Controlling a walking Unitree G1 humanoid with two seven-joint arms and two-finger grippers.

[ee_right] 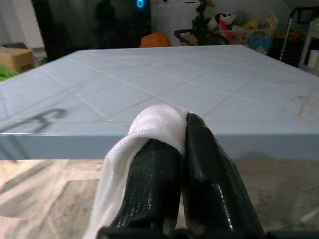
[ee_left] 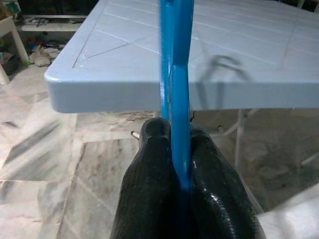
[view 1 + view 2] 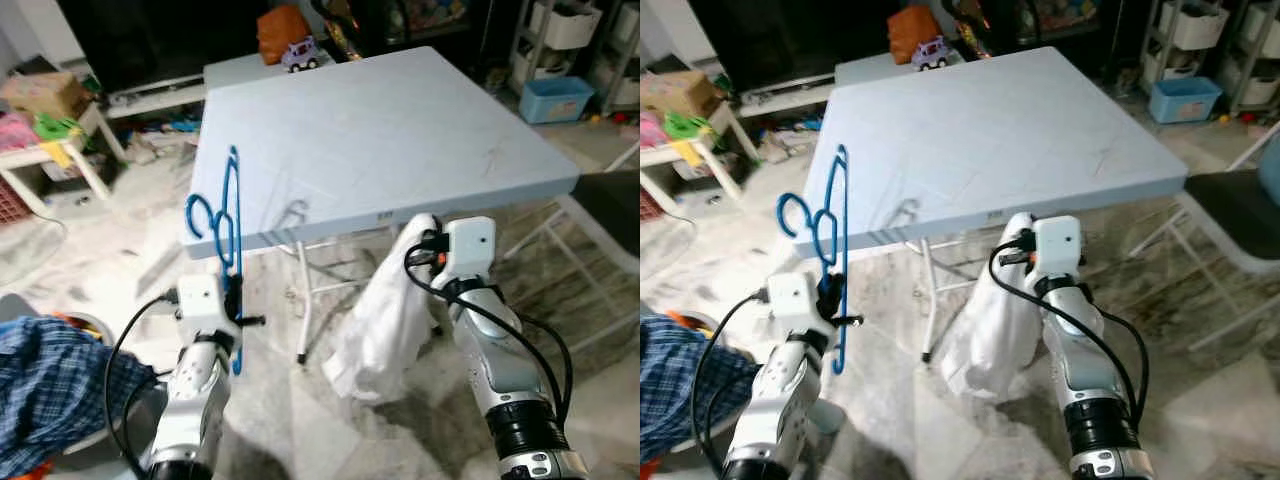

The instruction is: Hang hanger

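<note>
A: How far along is the task judged to be?

B: Early, it would seem. The bright blue plastic clothes hanger is held upright by the left gripper, whose two black fingers are closed tight on its sloping arm near the hook. It is held in the air just in front of the near left corner of the pale blue square folding worktop. The white cloth garment is pinched at its top between the closed fingers of the right gripper, near the front edge of the worktop, and hangs down toward the floor.

A: What is left to be done?

B: The garment is not yet seen on the hanger, and no rail or hook for hanging can be made out. Both steps are judged still open.

A: And the surroundings?

B: The worktop is flat and marked with faint diagonal lines. A small purple toy car and an orange bag are seen beyond its far edge. A marbled tile floor lies below, a blue checked cloth is seen at the near left, and a light blue plastic bin by shelving at the far right.
</note>
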